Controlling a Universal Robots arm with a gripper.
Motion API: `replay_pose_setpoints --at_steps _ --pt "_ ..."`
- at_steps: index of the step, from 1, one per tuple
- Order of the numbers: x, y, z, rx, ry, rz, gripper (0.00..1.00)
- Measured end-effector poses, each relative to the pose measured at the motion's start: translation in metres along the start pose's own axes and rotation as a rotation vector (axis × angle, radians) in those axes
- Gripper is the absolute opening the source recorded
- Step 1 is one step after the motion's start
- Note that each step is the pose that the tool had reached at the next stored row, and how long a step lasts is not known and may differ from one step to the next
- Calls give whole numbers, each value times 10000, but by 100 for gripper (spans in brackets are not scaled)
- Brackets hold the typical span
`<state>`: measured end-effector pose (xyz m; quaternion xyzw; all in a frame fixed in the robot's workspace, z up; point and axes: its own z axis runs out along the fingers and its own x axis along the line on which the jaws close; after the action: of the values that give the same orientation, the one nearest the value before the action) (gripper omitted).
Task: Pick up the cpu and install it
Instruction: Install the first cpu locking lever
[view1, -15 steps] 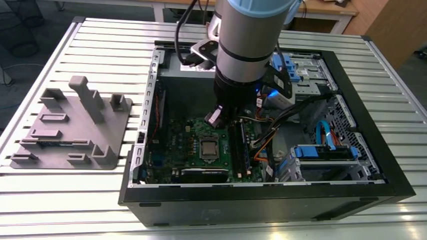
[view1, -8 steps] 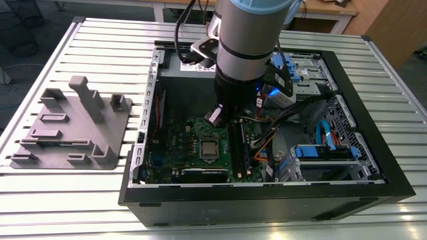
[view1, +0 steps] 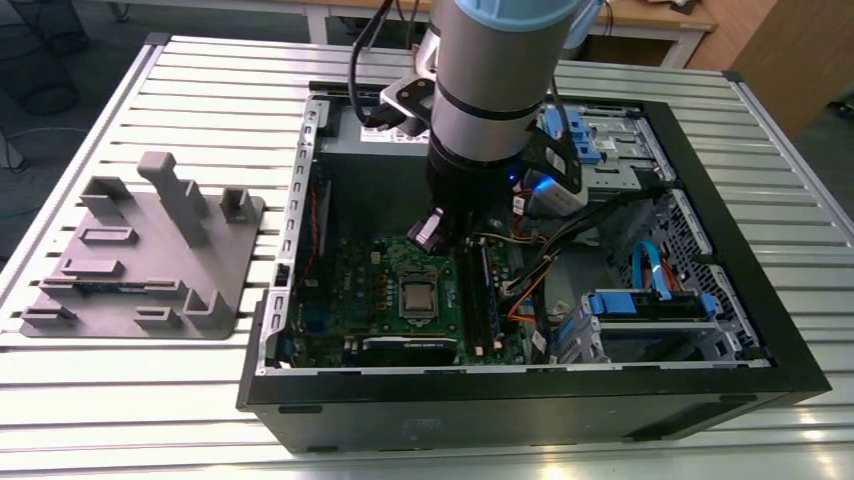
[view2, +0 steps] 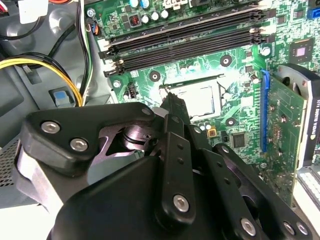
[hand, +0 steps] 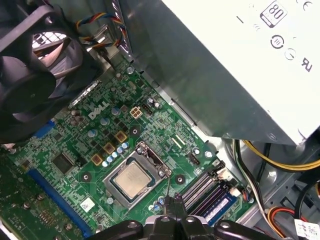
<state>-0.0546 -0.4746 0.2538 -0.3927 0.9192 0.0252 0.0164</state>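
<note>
The cpu (view1: 418, 297) is a small silver square lying flat inside the metal-framed socket on the green motherboard (view1: 350, 272), within the open computer case. It shows in both wrist views: cpu (view2: 198, 101), cpu (hand: 133, 180). My gripper (view1: 427, 232) hangs above the board, just behind the socket and apart from the chip. Its black fingertips (view2: 171, 100) are pressed together with nothing between them. In the first wrist view the gripper (hand: 172, 204) tip sits beside the socket's corner, near the memory slots.
A big grey power supply box (hand: 225, 60) and a black fan (hand: 35, 75) flank the board. Memory slots (view2: 185, 40), an upright card (view2: 285, 125) and loose cables (view1: 561, 250) crowd the case. A grey fixture (view1: 147, 250) lies on the slatted table at the exterior view's left.
</note>
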Motion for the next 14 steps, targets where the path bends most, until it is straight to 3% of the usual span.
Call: replay_pose_setpoints --at_steps 5,14 --pt "-17 34 10 -1 -2 0 11" --pt "-17 35 10 0 -2 11 11"
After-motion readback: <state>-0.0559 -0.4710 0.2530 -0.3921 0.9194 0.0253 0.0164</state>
